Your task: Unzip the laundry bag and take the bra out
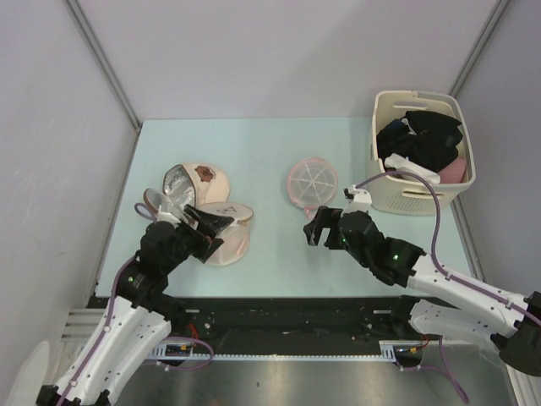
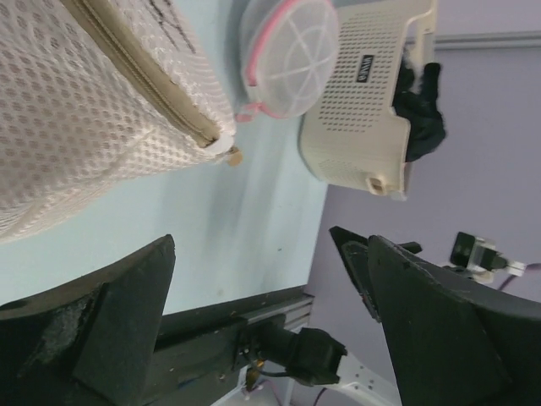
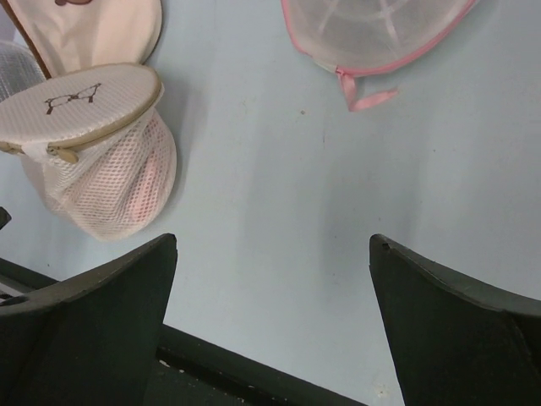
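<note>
The laundry bag (image 1: 228,237) is a cream mesh drum lying on its side at the table's front left, and its top dome carries a small dark glasses mark (image 3: 72,97). Its tan zipper (image 2: 144,80) runs shut along the rim to a pull tab (image 2: 230,155). The bra shows only as a pink shape (image 3: 145,190) through the mesh. My left gripper (image 1: 211,233) is open right beside the bag, holding nothing, with its jaws wide (image 2: 254,241). My right gripper (image 1: 311,228) hovers open over bare table to the bag's right, its jaws empty (image 3: 272,241).
A beige dome with a brown patch and silver lining (image 1: 199,179) lies just behind the bag. A flat pink disc with white spokes (image 1: 312,180) sits mid-table. A cream basket (image 1: 406,196) of black and white clothes stands at the back right. The table's front edge (image 3: 254,372) is close.
</note>
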Motion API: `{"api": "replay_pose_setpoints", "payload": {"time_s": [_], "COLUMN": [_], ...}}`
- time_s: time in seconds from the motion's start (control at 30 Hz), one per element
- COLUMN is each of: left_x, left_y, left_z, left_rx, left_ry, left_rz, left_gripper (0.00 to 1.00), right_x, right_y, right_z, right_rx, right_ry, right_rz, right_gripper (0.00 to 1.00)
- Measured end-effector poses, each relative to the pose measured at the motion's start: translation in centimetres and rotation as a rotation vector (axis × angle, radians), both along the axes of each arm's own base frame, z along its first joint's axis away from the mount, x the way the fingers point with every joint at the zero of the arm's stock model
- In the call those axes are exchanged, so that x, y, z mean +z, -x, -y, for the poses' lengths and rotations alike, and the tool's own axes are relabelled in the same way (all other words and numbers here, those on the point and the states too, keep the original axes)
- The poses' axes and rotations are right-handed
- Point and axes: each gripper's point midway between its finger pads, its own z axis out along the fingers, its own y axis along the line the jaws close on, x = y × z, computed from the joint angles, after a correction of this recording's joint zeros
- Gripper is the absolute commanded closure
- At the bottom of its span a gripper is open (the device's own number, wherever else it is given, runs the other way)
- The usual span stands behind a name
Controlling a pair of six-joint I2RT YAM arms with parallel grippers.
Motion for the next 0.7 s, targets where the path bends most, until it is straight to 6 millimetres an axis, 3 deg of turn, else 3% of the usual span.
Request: {"api": "replay_pose_setpoints", "payload": {"time_s": [0.43, 0.6, 0.7], "left_x": [-0.2, 0.2, -1.1], "left_y": [-1.0, -3.8, -5.4], "left_z": [-1.6, -1.7, -1.1], "left_rx": [0.02, 0.056, 0.05], "left_ry": [-0.206, -0.286, -0.314], "left_rz": [-0.063, -0.108, -0.146], "left_gripper": [0.05, 0.07, 0.07], "right_x": [-1.1, -1.1, -1.1], "right_y": [0.3, 0.3, 0.4], "right_z": [-2.0, -2.1, -2.0], "right_rx": [0.068, 0.072, 0.073], "right_ry": [-0.006, -0.01, -0.005], "right_rz": [-0.035, -0.035, -0.038], "right_gripper": [0.0, 0.0, 0.0]}}
